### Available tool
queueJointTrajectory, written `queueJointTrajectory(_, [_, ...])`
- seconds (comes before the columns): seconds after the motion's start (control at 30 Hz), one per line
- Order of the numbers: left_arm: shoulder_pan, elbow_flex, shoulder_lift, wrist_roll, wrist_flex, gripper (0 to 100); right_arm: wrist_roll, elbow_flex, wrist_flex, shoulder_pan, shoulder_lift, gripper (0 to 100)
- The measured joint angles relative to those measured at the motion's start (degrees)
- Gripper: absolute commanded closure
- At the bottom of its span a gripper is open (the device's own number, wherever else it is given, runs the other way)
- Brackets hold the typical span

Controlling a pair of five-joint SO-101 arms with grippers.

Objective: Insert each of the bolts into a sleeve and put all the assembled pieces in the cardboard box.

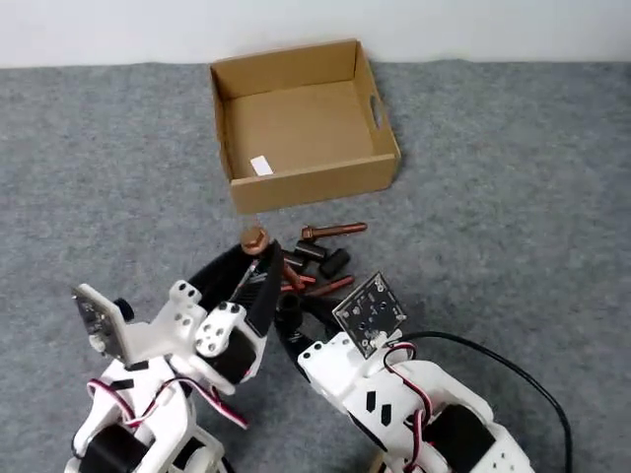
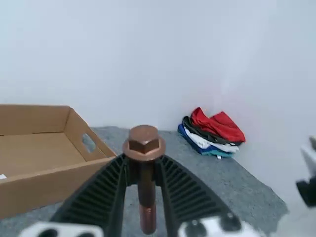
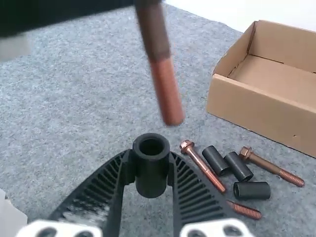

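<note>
My left gripper point(image 2: 144, 165) is shut on an upright copper bolt point(image 2: 143, 143), hex head up and threaded tip pointing down. In the high view the left gripper point(image 1: 258, 260) holds that bolt point(image 1: 254, 237) just in front of the cardboard box point(image 1: 306, 187). My right gripper point(image 3: 150, 160) is shut on a black sleeve point(image 3: 150, 170) with its bore facing up. The held bolt's shank point(image 3: 163, 89) hangs tilted just above that bore without entering it. The right gripper point(image 1: 288, 304) sits close beside the left one.
Loose bolts point(image 3: 202, 165) point(image 3: 269, 165) and black sleeves point(image 3: 215, 159) point(image 3: 252, 190) lie on the grey carpet between the grippers and the box point(image 3: 247, 106), which has nothing in it. The same cluster point(image 1: 330, 258) lies near a black cable point(image 1: 532, 384). A pile of clothes point(image 2: 212, 132) lies by the wall.
</note>
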Motion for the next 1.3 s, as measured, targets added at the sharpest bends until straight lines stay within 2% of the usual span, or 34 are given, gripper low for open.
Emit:
queueJointTrajectory(0.2, [0.6, 0.0, -2.8, -1.2, 5.5, 99, 2.5, 0.0, 0.0, 0.0, 0.0, 99.1])
queueJointTrajectory(0.4, [0.6, 0.4, -3.8, -3.5, 5.7, 99, 4.0, 0.0, 0.0, 0.0, 0.0, 99.1])
queueJointTrajectory(0.77, [0.6, 1.7, -3.8, -3.6, 5.9, 99, 4.1, 0.0, 0.0, 0.0, 0.1, 99.1])
queueJointTrajectory(1.1, [0.5, 1.6, -4.0, -3.9, 11.3, 99, 5.1, 0.0, 0.0, -0.1, 0.1, 99.1])
queueJointTrajectory(1.3, [1.1, 5.0, -4.0, -9.9, 12.0, 99, 8.1, 0.0, 0.0, -0.1, 0.1, 99.1])
